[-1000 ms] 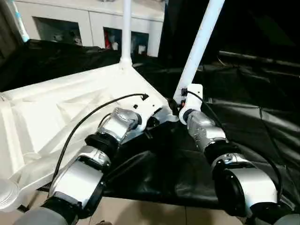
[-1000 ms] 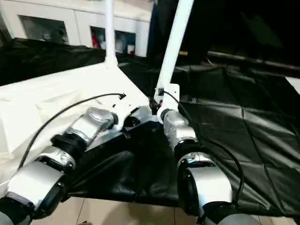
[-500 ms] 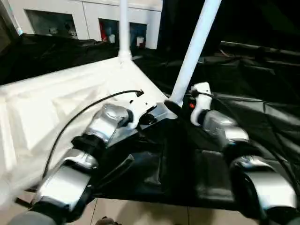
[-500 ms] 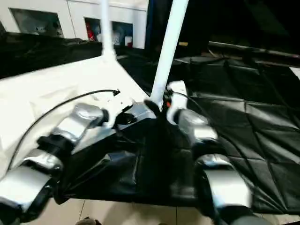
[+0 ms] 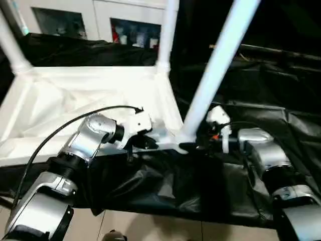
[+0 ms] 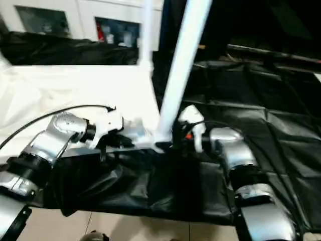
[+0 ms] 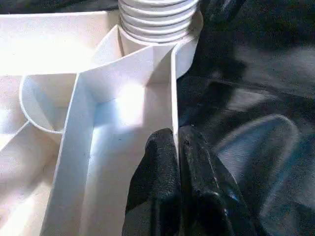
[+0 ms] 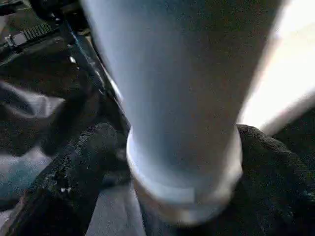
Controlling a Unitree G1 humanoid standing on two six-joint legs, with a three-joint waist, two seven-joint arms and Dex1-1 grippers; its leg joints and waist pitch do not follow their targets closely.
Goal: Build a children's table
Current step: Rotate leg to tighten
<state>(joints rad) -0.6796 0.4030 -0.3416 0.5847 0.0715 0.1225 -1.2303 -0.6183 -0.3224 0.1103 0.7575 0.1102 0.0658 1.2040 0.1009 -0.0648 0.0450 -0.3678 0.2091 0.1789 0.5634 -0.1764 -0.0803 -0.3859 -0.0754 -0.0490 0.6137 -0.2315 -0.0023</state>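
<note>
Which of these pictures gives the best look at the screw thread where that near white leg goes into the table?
The left wrist view: the leg's ribbed thread sits in the corner socket, just beyond the left gripper shut on the top's rim. The eye views show the leg without its top. The right wrist view shows its lower end between open jaws.

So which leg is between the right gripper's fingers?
The near-corner leg, leaning right toward the right gripper; the other two legs stand at far corners.

light: dim room | glare: white table top (image 5: 75,95) (washed out) | blur: slight motion smear
</note>
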